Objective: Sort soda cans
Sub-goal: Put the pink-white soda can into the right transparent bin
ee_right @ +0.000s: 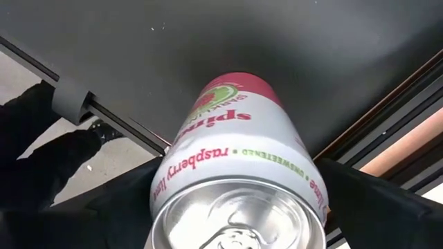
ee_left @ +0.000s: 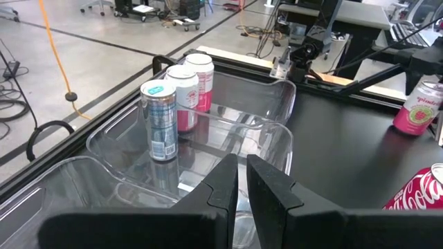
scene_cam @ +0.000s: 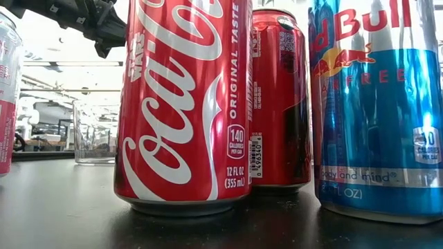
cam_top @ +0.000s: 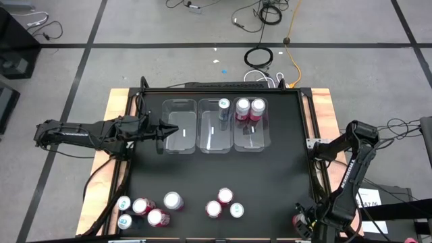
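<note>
Soda cans: three sit binned at the counter's far edge, one blue (cam_top: pixel 223 108) in the middle bin (cam_top: pixel 214 138), two pink (cam_top: pixel 250 109) in the right-hand bin. Eight remain (cam_top: pixel 172 200) along the near edge. Right hand (cam_top: pixel 302 223) clasps a pink can (ee_right: pixel 239 176) at the near right corner. Left hand (cam_top: pixel 160 129), fingers nearly together and empty, hovers over the left bin.

A robotics lab set up for recorded manipulation trials.

A black-topped bench (cam_top: pixel 270 175) on a wooden base stands on a grey floor (cam_top: pixel 135 27) marked off with dark tape lines, and loose cables (cam_top: pixel 260 56), among them an orange cord (cam_top: pixel 294 40), coil across the floor behind it. Two dark robot arms are mounted at the bench's sides, with a metal frame rail running along its edge. The left wrist view looks past clear plastic bins (ee_left: pixel 208 138) to wheeled office chairs (ee_left: pixel 138 8) and equipment stands on open floor. The low view shows a bright, wide room with ceiling lights beyond the bench.
</note>
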You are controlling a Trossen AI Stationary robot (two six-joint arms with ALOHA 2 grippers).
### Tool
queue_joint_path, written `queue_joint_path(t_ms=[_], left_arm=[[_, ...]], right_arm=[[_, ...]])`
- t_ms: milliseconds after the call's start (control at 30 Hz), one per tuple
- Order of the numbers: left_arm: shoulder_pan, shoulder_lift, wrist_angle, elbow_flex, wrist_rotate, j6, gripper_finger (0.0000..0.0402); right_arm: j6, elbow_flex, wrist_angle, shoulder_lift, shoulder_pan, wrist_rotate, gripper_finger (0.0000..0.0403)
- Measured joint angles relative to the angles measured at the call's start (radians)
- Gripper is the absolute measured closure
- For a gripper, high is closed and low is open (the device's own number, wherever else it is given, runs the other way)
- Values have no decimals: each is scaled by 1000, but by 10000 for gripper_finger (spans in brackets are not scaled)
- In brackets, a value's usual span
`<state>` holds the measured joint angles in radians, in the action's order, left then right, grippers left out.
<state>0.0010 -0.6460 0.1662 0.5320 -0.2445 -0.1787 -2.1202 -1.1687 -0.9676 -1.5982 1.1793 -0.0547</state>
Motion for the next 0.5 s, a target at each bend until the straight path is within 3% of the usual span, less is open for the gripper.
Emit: queue_joint_path(t_ms=[267,500], left_arm=[[0,0,0,0,0,0,359],[0,0,0,0,-1,1,359]], right_arm=[[-7,0,-2,0,0,0,113],[8,3,-10,27,-30,-5,116]])
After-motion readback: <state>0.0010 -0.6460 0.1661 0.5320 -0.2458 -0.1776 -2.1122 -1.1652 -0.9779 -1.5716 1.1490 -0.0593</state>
